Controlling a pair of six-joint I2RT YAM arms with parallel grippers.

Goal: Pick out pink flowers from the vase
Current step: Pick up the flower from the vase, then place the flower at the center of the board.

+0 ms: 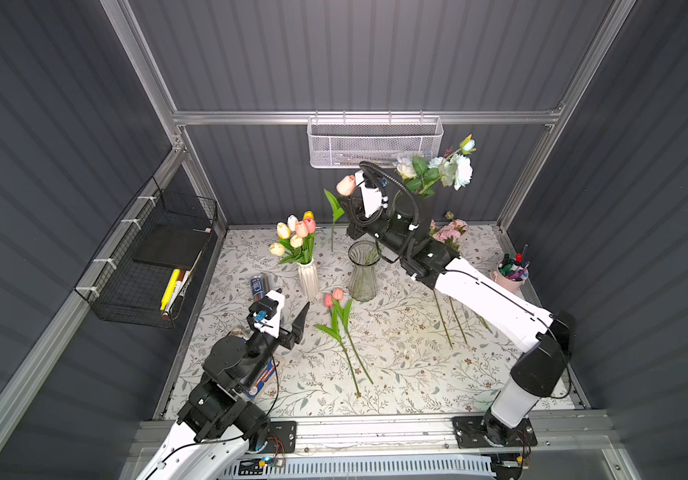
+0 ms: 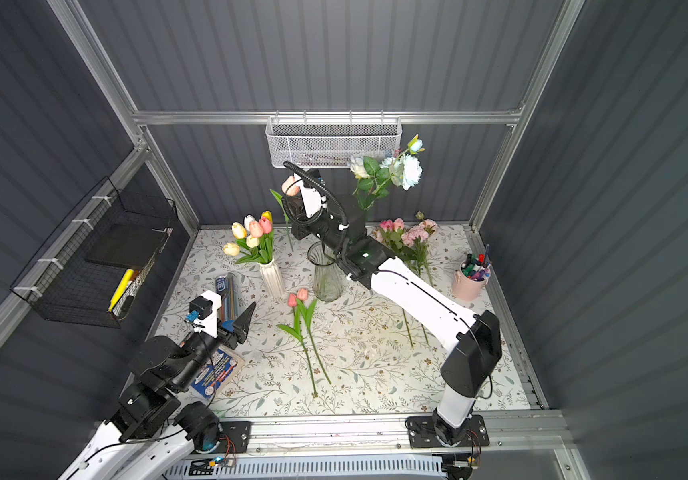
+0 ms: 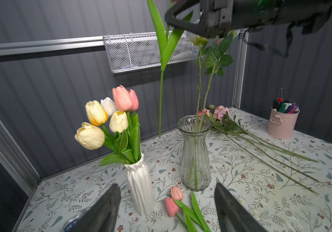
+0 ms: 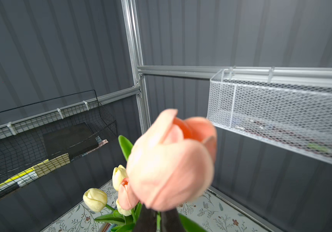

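Your right gripper [image 4: 158, 220] is clamped on the coral tulip [image 4: 171, 160] by its stem, held high beside the glass vase [image 1: 363, 270], likely so the long stem hangs clear. Your left gripper [image 3: 167, 192] sits near that vase, jaws apart.

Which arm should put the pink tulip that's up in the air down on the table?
Right. The right fingers grip the tulip by its stem; the left fingers stand open and empty, raised in front of the white vase.

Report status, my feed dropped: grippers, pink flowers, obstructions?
Right gripper shut on coral tulip, held high. Left gripper open, empty. Two pink tulips in white vase. Glass vase, roses close under right arm.
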